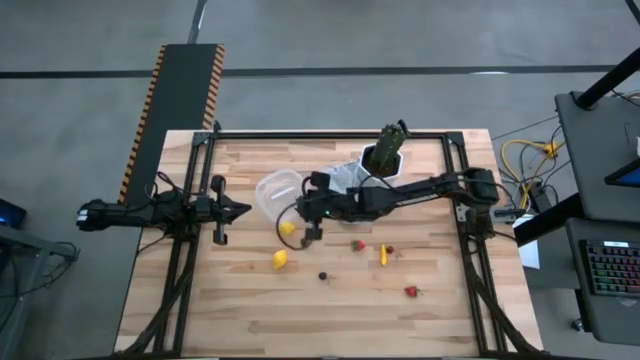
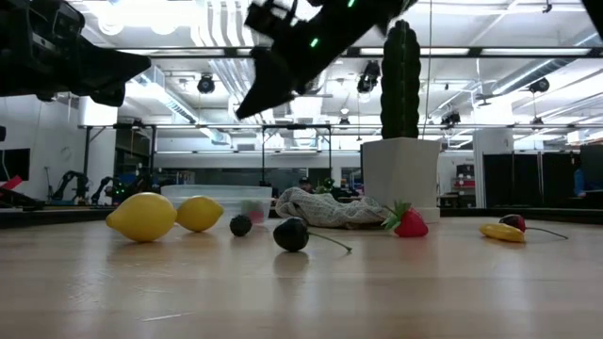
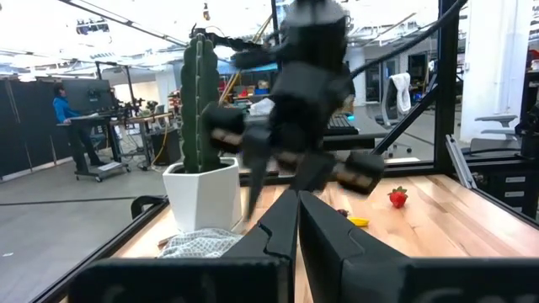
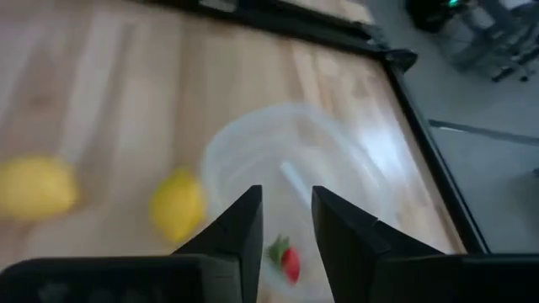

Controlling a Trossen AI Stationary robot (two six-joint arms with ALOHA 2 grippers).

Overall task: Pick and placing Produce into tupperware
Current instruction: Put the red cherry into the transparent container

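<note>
In the right wrist view everything past the right tool (image 4: 285,220) is blurred. The clear tupperware (image 4: 296,160) is a pale smear. A strawberry (image 4: 288,263) inside the tupperware is in plain view between the tool's fingers. A lemon (image 4: 34,187) farther from the tupperware is cut off by the picture's edge. From above, the dark fruit (image 1: 323,275) near the tupperware is too small to name.

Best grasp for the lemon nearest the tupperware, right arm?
Take the lemon across its short width at the middle, coming straight down from above. It lies on its side on the bare table beside the tupperware, whose rim crowds that flank. The right gripper hangs just beside it, fingers open.
</note>
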